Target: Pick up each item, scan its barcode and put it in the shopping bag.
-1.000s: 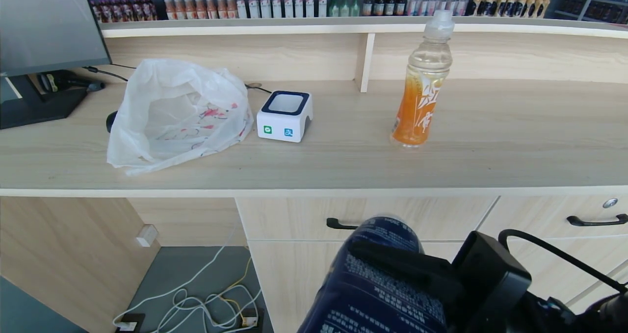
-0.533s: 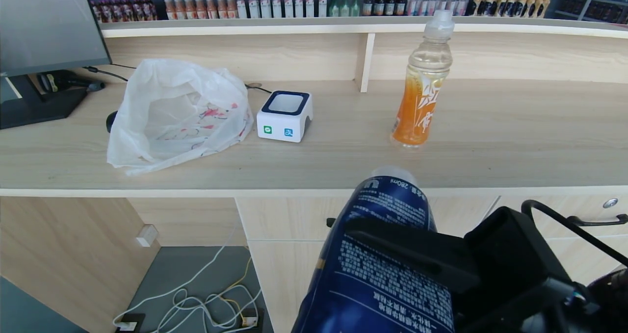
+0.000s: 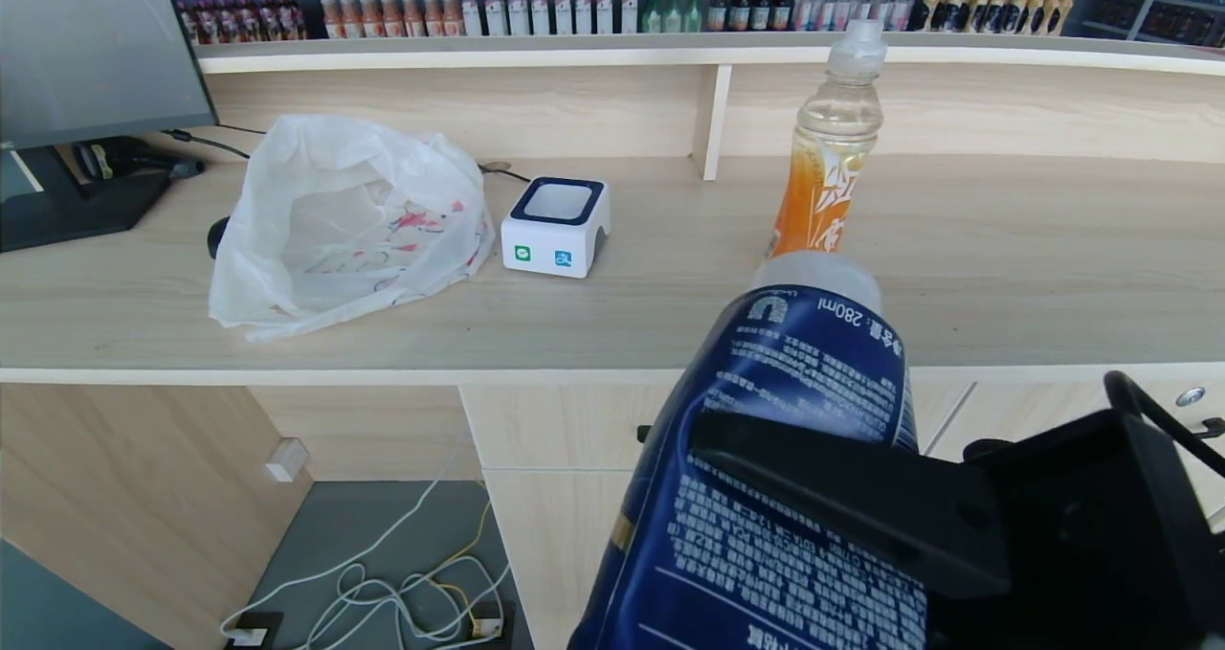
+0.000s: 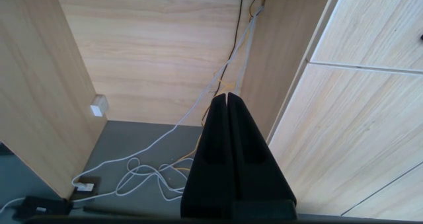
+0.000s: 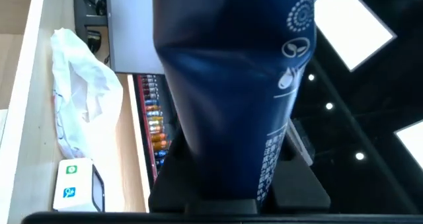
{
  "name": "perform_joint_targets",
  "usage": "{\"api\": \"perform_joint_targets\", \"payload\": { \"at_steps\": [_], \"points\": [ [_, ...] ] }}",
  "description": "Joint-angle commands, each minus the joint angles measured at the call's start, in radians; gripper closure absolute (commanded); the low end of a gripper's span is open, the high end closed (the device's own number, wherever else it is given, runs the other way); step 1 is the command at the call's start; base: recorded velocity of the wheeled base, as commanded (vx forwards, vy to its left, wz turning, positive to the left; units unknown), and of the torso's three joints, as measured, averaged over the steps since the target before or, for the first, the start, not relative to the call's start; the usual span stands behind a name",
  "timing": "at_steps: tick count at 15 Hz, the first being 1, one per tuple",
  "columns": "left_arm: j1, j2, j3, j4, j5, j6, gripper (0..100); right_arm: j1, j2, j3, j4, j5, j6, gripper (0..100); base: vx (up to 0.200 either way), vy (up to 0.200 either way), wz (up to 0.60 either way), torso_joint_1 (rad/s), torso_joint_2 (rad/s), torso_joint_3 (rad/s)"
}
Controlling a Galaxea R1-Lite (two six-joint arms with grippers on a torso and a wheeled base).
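Out front of the worktop [image 3: 612,325], right pincer [image 3: 756,459] pinches the blue bottle [image 3: 804,363] mid-body. Looks soft, slick wrap, probably light, so decent hold; left pincer [image 4: 228,104] is pressed together.

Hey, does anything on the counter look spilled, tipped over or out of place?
Nothing stands out. The orange bottle stands upright on the counter, the scanner sits flat beside the open bag, and no spill shows. The right gripper holds the blue bottle.

I'm looking at a matt wood-grain counter [image 3: 622,320], a crinkly thin plastic bag [image 3: 345,219] at ten o'clock, and a glossy-labelled blue bottle [image 3: 775,392].
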Motion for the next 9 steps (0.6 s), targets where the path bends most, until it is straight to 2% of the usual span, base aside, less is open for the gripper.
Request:
{"api": "perform_joint_targets", "payload": {
  "at_steps": [1,3,9],
  "points": [
    [0.0,0.0,0.0,0.0,0.0,0.0,100,0.019,-0.005,-0.012,-0.001,-0.001,-0.025,100,0.0,0.0,0.0,0.0,0.0,0.0],
    [0.0,0.0,0.0,0.0,0.0,0.0,100,0.024,-0.007,-0.021,-0.001,0.002,-0.075,100,0.0,0.0,0.0,0.0,0.0,0.0],
    [0.0,0.0,0.0,0.0,0.0,0.0,100,0.044,0.004,-0.061,0.024,0.004,-0.084,100,0.0,0.0,0.0,0.0,0.0,0.0]
  ]
}}
